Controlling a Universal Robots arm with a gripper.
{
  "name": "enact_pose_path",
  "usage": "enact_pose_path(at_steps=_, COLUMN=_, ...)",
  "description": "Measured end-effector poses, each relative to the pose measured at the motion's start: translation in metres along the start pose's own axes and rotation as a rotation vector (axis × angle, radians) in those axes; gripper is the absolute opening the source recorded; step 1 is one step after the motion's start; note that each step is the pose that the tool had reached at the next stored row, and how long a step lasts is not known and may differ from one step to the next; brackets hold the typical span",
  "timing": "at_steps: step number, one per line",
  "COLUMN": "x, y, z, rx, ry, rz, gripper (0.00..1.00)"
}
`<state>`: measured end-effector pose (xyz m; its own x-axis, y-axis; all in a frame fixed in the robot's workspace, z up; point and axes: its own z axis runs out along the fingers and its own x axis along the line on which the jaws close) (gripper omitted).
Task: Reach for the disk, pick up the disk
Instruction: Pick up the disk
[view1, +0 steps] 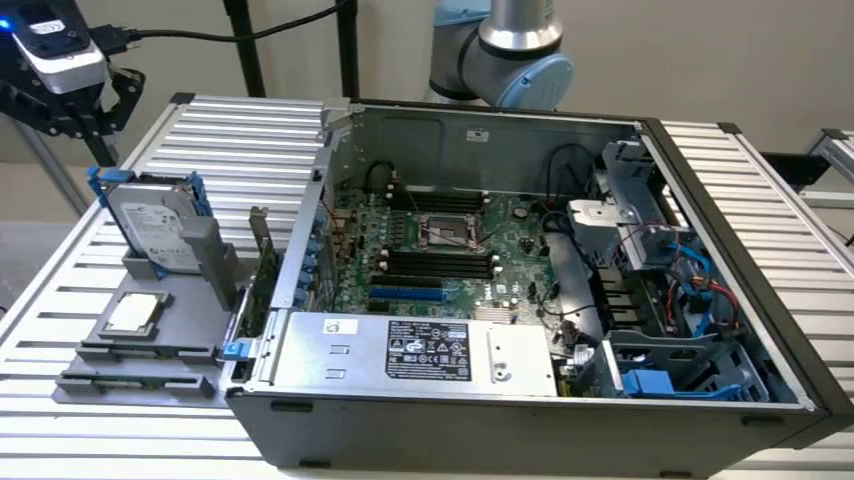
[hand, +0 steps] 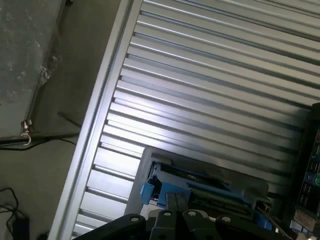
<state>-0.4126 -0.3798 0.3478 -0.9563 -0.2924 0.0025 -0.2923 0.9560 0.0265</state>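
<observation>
The disk (view1: 150, 225), a silver-grey hard drive with a white label and blue rails, stands upright in a grey holder (view1: 200, 272) at the exterior view's left. My gripper (view1: 102, 152) hangs just above the disk's far upper corner, without touching it. In the wrist view the disk's top edge (hand: 200, 192) with its blue rail lies just beyond my gripper (hand: 174, 201). The two fingertips (hand: 170, 202) sit pressed together with nothing between them.
A small square silver chip (view1: 138, 312) lies on the grey fixture in front of the disk. The open computer case (view1: 721, 250) takes up the middle and right, with a large silver box (view1: 427, 350) at its front. Everything rests on a slatted aluminium table (hand: 210, 85).
</observation>
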Motion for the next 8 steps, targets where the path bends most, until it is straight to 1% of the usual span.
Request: enact_pose_path(at_steps=8, x=0.0, y=0.0, z=0.0, rx=0.0006, ry=0.0031, rz=-0.146, gripper=0.11)
